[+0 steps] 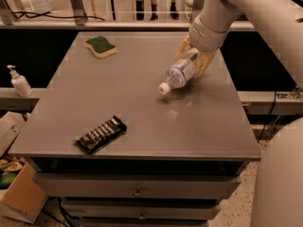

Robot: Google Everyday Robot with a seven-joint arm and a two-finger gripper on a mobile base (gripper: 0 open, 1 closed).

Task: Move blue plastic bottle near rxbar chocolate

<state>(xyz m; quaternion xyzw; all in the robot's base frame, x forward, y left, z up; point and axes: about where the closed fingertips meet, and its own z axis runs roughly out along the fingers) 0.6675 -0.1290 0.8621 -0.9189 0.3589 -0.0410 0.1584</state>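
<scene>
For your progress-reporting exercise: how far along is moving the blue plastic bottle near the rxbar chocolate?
Done: the gripper grips the blue plastic bottle at the far right of the table. In hand: the bottle is tilted, cap toward the front left, seemingly lifted. Left: carry it to the rxbar chocolate at the front left and release.
</scene>
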